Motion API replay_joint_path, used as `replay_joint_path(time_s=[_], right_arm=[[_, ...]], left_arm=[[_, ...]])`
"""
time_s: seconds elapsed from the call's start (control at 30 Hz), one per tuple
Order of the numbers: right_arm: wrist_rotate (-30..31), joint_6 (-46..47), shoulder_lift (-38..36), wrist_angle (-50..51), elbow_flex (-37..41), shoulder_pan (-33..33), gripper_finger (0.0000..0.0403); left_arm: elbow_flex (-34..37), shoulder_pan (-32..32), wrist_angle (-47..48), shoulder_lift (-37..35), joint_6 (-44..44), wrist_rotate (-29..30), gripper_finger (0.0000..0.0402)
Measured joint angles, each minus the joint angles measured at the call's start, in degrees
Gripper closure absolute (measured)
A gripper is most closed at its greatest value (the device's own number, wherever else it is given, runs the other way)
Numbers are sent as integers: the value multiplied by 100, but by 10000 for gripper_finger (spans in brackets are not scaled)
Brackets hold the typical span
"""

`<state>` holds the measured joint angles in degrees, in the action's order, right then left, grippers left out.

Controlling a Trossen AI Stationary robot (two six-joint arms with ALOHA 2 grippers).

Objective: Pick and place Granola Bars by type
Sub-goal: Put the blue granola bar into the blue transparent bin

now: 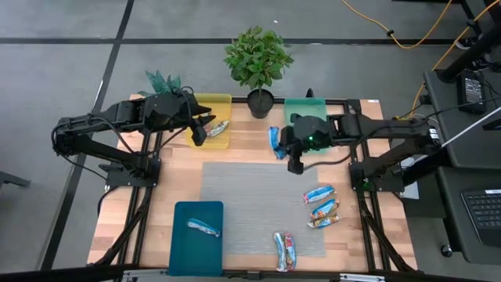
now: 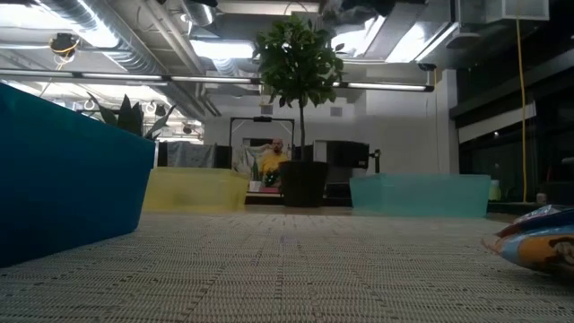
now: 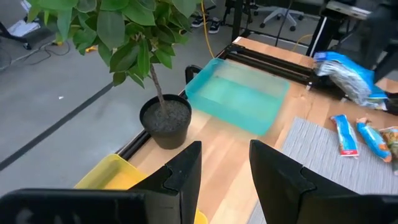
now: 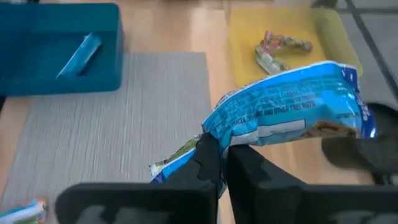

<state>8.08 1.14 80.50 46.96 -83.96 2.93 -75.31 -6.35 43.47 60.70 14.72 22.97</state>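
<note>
My right gripper (image 4: 216,149) is shut on a blue granola bar (image 4: 292,112), raised above the wood between the grey mat and the light green tray (image 1: 305,110); the high view shows the bar (image 1: 275,142) left of that gripper. My left gripper (image 3: 224,171) hangs open and empty over the yellow tray (image 1: 210,117), where two bars lie. Another bar (image 1: 203,227) lies in the dark teal tray (image 1: 196,235). Several bars (image 1: 321,207) and two more (image 1: 286,251) lie on the mat. Only my right gripper shows in the low view. My right gripper pinches the blue bar between its two fingers near one end of the wrapper (image 4: 217,132); the crimped tail (image 4: 171,166) sticks out on the other side. The fingers come slanting down from the table's right. The bar is lifted clear and juts out past the fingertips.
A potted plant (image 1: 259,98) stands at the far edge between the yellow and light green trays. In the low view a bar (image 2: 538,240) lies at the mat's right. Bare mat (image 1: 250,196) lies in the table's middle.
</note>
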Motion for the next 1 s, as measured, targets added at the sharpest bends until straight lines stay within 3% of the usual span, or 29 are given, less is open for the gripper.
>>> replay_joint_path(time_s=[0.23,0.37,0.6,0.83,1.0], right_arm=[[-19,-274,-76,-245,0,79,379],[-319,-527,-191,-714,0,82,368],[-1182,-1376,-407,-1832,0,79,391],[-1289,-1801,-418,-2059,0,-101,362],[-1611,-2070,-384,-2411,0,-274,375]], left_arm=[[0,-2,-1,8,59,-15,274],[0,0,-67,22,107,-142,274],[2,0,-1135,139,-75,-943,274],[0,4,-2033,311,-247,-1669,274],[0,17,-2286,508,-250,-2335,274]])
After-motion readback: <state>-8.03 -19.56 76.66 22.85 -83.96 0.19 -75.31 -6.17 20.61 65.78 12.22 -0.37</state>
